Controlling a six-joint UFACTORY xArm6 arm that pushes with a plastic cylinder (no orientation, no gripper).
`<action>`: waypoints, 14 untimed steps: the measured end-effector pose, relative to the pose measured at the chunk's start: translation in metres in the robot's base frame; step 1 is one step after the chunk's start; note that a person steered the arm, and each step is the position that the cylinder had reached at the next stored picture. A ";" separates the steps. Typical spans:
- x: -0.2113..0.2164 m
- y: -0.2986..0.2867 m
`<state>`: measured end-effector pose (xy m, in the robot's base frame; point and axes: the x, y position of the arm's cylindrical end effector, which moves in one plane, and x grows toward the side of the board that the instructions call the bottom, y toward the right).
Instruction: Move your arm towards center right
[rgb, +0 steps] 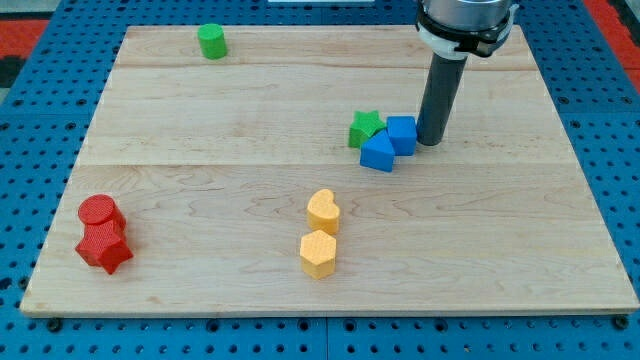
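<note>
My tip (432, 141) is at the lower end of the dark rod, in the upper right part of the wooden board (230, 190). It stands just right of a blue cube (402, 133), close to or touching it. A blue triangular block (378, 153) lies against the cube's lower left. A green star (366, 128) sits just left of both blue blocks.
A green cylinder (212, 41) stands near the view's top left. A red cylinder (100, 213) and a red star (105, 246) sit at the lower left. A yellow heart (323, 211) and a yellow hexagon (318, 254) sit at the bottom centre.
</note>
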<state>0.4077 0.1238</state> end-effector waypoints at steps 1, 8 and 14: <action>0.000 -0.004; 0.039 0.022; 0.052 0.037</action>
<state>0.4598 0.1605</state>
